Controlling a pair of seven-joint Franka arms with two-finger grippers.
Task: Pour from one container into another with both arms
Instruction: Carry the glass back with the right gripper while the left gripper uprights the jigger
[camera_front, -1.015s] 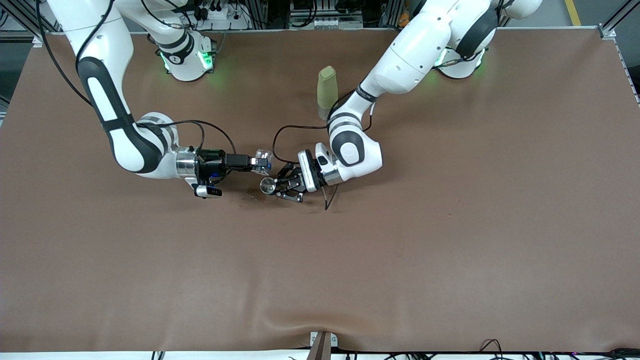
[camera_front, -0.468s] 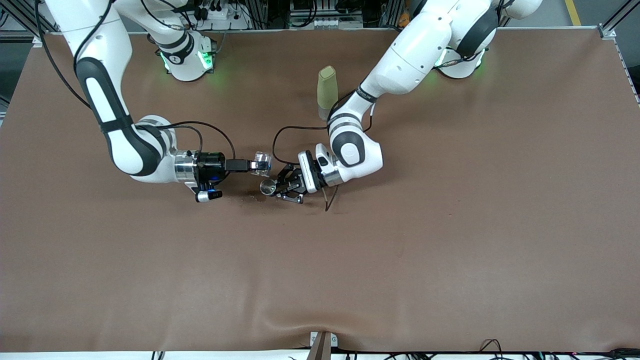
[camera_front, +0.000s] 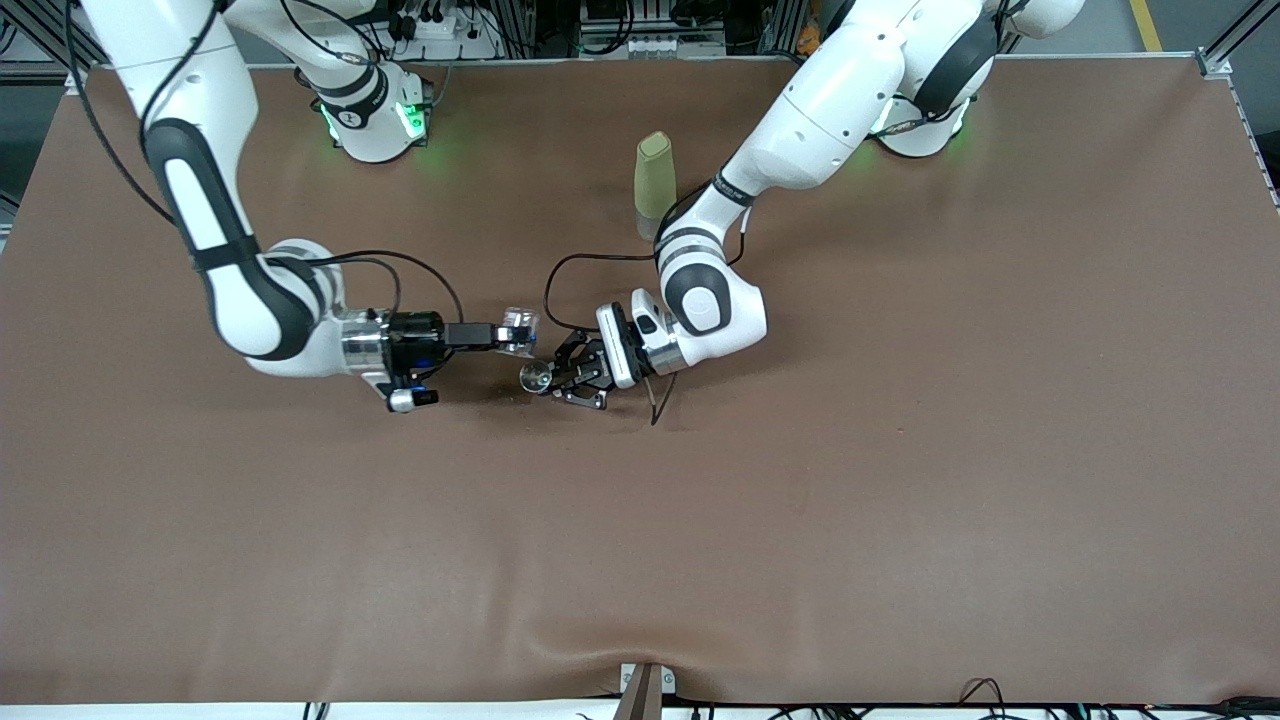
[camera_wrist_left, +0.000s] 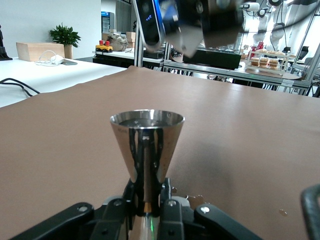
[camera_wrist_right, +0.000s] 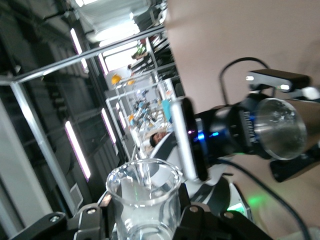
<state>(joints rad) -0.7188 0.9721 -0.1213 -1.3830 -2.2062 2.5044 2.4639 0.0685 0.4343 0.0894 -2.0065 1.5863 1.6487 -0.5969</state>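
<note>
My right gripper (camera_front: 506, 334) is shut on the tiny clear cup (camera_front: 520, 325), held in the air tipped far over, close beside and slightly above the jigger's rim. In the right wrist view the cup (camera_wrist_right: 144, 190) sits between the fingers (camera_wrist_right: 200, 220). The silver jigger (camera_front: 534, 376) stands upright in my left gripper (camera_front: 550, 379), which is shut on its narrow waist, low over the table. In the left wrist view the jigger (camera_wrist_left: 146, 142) rises from the gripper (camera_wrist_left: 148, 202), and its top rim shows liquid. The right wrist view also shows the jigger's mouth (camera_wrist_right: 281, 129).
A tall olive-green bottle (camera_front: 654, 185) stands on the brown table (camera_front: 900, 450) between the two bases, near the left arm's forearm. A black cable (camera_front: 556, 268) loops above the grippers. Small wet spots (camera_wrist_left: 197, 197) lie on the table under the jigger.
The right arm has moved only a little, keeping the cup close beside the jigger. The left gripper and jigger have barely moved.
</note>
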